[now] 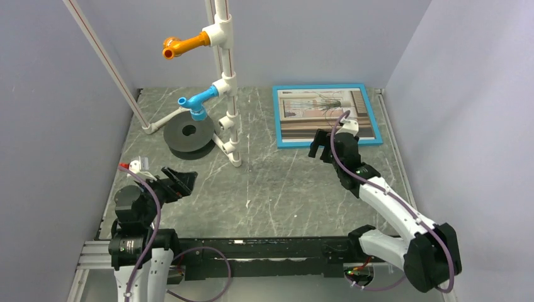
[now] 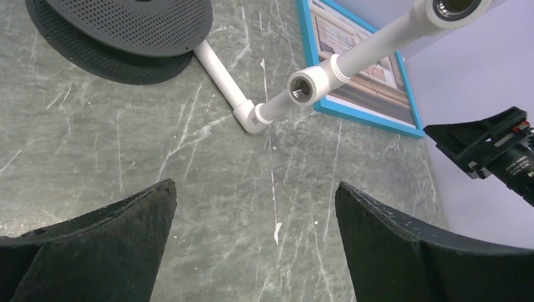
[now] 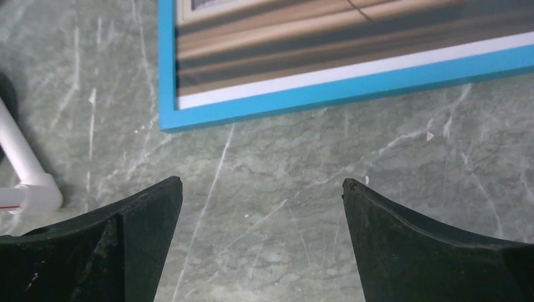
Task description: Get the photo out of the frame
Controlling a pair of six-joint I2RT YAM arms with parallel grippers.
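- Spread apart, the right pincer [image 3: 261,185] hangs over bare desk [image 1: 283,182], just beside the near edge of the frame [image 3: 315,97].
- The photo [image 1: 315,110] lies inside the frame, at the desk's far right corner.
- Near the left near corner, the left pincer [image 2: 255,189] is also apart.

We are looking at a robotics lab test cell: plain pale panel walls [image 1: 56,138] are boxing in a grey marble-patterned counter [image 1: 283,189]. An aluminium rail [image 1: 94,255] is running along its near edge beneath the cabled left arm [image 1: 135,211] and right arm [image 1: 393,207]. A white pipe stand [image 1: 228,107] with orange and blue fittings is standing on the counter.
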